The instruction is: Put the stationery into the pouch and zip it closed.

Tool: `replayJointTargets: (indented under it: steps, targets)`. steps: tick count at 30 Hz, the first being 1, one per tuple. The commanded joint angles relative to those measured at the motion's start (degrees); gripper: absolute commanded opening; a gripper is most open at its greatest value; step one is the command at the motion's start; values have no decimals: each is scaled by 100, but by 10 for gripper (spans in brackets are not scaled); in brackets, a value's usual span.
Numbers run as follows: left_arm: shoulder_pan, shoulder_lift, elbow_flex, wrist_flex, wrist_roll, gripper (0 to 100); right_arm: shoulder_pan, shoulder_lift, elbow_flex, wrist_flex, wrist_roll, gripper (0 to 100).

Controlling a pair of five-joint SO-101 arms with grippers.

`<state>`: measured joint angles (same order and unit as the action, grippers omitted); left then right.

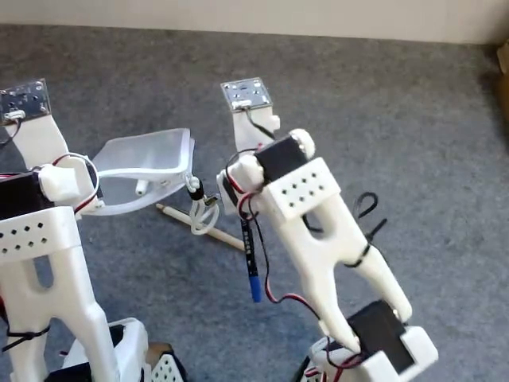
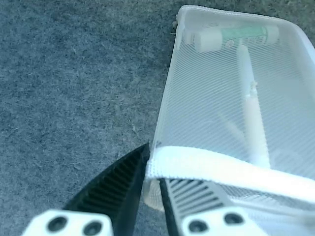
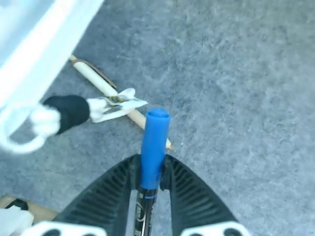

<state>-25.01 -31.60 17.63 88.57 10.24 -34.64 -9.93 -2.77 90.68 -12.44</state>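
While the left gripper (image 2: 152,167) is clenched on the pouch's (image 1: 147,163) white rim, the pouch sits left of centre in the high view. A green-labelled tube (image 2: 231,37) and a white stick (image 2: 251,108) lie inside it. Its zip pull (image 1: 199,205) dangles at the pouch's right corner. The right gripper (image 3: 151,164) grasps a blue pen (image 1: 250,255) at frame centre, blue end toward the lower edge. A pencil (image 1: 227,236) lies on the grey carpet (image 1: 398,119) just below the pouch, passing under the pull.
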Motion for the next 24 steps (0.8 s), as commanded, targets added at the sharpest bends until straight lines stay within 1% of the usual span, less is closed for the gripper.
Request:
replayJointTargets:
  steps: [1, 7, 21, 24]
  targets:
    - [-92, 119, 4, -79, 35, 6, -75, -611, -101, 198, 70, 12]
    - [-92, 119, 4, -79, 35, 6, -75, -892, -101, 207, 53, 12]
    - [-92, 119, 4, -88, 35, 6, -84, -919, -101, 207, 44, 5]
    - [-92, 119, 4, -88, 35, 6, -75, -1156, -4, 189, 44, 5]
